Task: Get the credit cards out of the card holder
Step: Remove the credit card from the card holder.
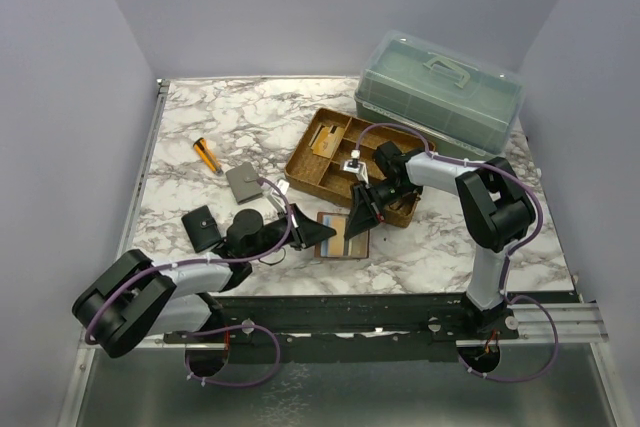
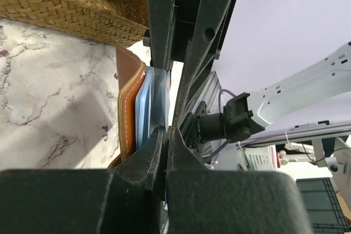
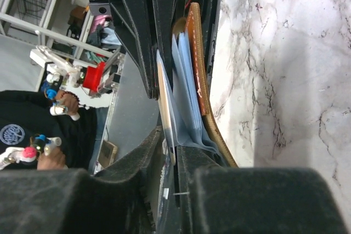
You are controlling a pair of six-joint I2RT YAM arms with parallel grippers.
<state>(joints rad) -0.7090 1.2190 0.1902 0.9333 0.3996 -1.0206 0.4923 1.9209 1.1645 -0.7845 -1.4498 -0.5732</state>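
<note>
The card holder (image 1: 345,243) is held open above the marble top in front of the woven tray, its brown leather down and its light-blue faces up. My left gripper (image 1: 322,233) is shut on its left edge; in the left wrist view the gripper (image 2: 166,130) pinches a thin light-blue flap beside the brown leather (image 2: 129,108). My right gripper (image 1: 358,217) comes from the tray side. In the right wrist view it (image 3: 174,135) is slightly open around the thin pale edge of a credit card (image 3: 163,89) that stands beside the blue pockets and the leather cover (image 3: 196,53).
A woven tray (image 1: 305,172) behind the wallet holds a tan card (image 1: 325,140). A pale green lidded box (image 1: 440,87) stands at the back right. A grey wallet (image 1: 243,182), a black wallet (image 1: 204,228) and an orange pen (image 1: 207,154) lie at the left.
</note>
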